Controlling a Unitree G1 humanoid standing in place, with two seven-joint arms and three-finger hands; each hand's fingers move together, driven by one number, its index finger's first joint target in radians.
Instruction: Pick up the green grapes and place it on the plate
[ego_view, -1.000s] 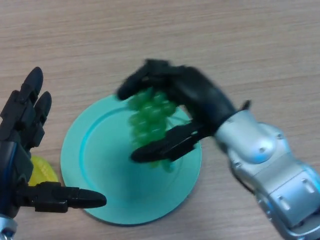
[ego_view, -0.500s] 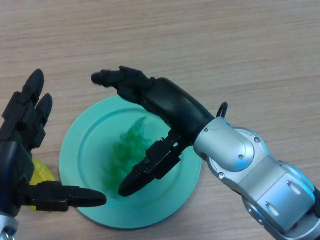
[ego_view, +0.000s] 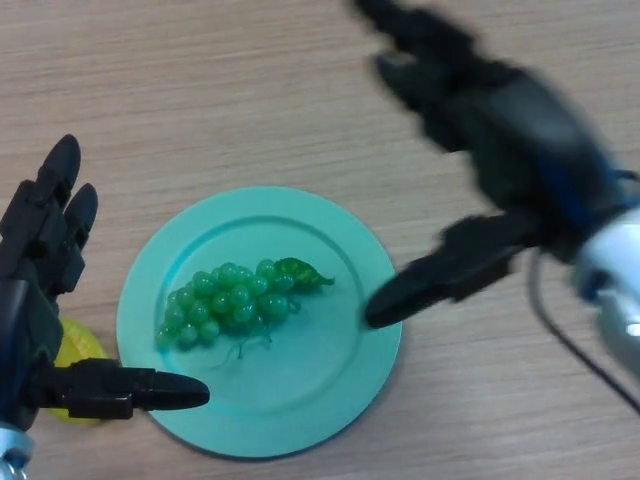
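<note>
Table (ego_view: 250, 90) fills the whole view, seen from above. Light brown wood-look top w/ fine grain lines running left to right, slightly tilted. Matte surface, even soft light, faint shadows only. No walls, floor, windows or other furniture visible.

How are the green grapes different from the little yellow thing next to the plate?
The green grapes lie on the teal plate, while the yellow thing sits on the table beside the plate's left rim. The grapes show whole, a bumpy bunch of small balls; the yellow thing looks smooth and is mostly hidden behind the left robot hand. No robot hand holds either one.
</note>
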